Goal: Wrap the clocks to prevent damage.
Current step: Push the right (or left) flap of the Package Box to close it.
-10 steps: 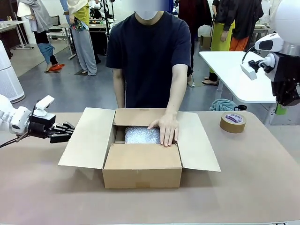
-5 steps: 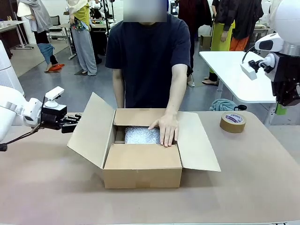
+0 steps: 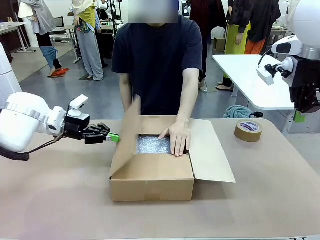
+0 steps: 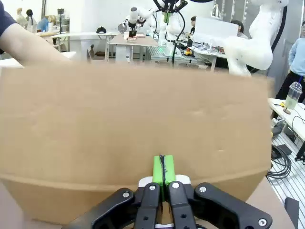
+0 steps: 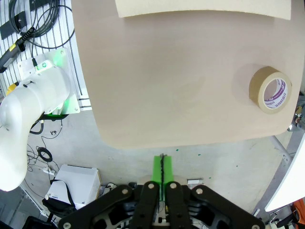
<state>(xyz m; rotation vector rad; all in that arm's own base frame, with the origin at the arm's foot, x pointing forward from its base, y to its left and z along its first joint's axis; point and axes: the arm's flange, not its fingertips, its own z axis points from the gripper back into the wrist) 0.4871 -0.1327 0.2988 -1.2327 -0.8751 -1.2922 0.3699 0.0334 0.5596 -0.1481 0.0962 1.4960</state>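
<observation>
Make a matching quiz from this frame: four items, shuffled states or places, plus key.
Items
1 left gripper
2 tape roll
3 person's hand
4 left flap

States or places
A lying flat on the table, apart from the box
B raised, tilted up over the box
C shut, tips at the flap
D resting on the bubble wrap inside the box

Pairs: 1-C, 2-A, 3-D, 4-B

One box (image 3: 151, 175); one tape roll (image 3: 248, 130)
</observation>
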